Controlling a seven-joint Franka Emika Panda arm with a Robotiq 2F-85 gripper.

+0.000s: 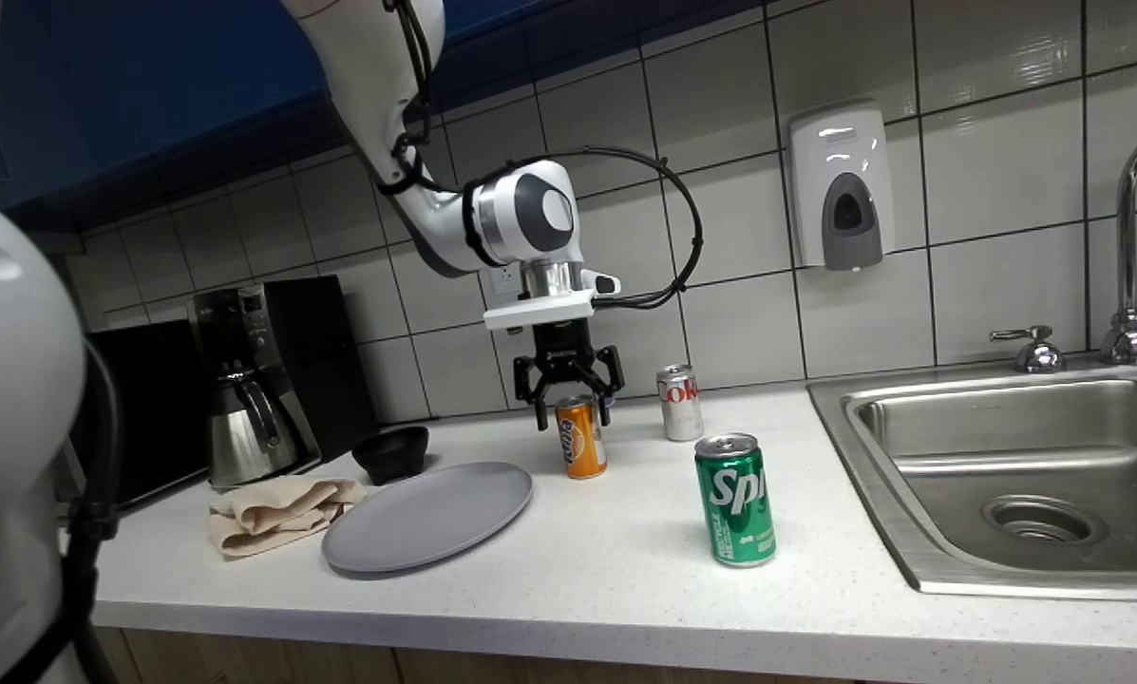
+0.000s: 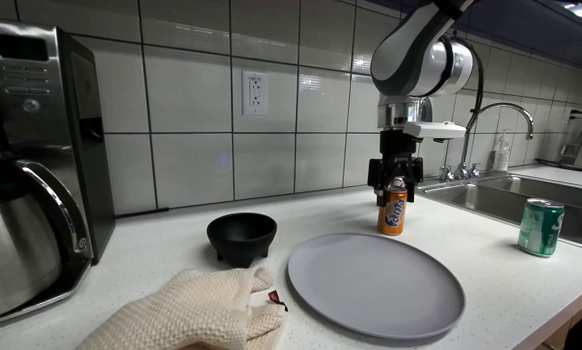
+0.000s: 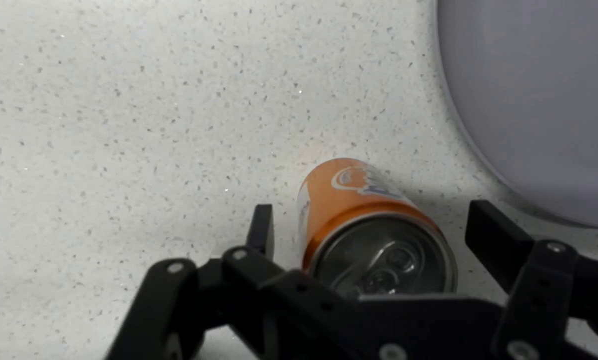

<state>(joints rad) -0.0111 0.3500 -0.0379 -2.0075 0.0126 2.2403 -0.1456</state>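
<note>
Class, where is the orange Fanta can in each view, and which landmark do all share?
In an exterior view: Fanta can, just below centre.
In an exterior view: Fanta can, right of centre, slightly below.
Wrist view: Fanta can, lower right of centre.
Shared landmark: grey plate.

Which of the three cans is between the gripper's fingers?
The orange Fanta can, its top between the open fingers; the green can and silver Coke can stand clear of them.

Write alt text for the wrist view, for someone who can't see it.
Open tool straddling an orange can, seen from above, upright on a speckled counter. Part of a gray plate shows at upper right.
</note>
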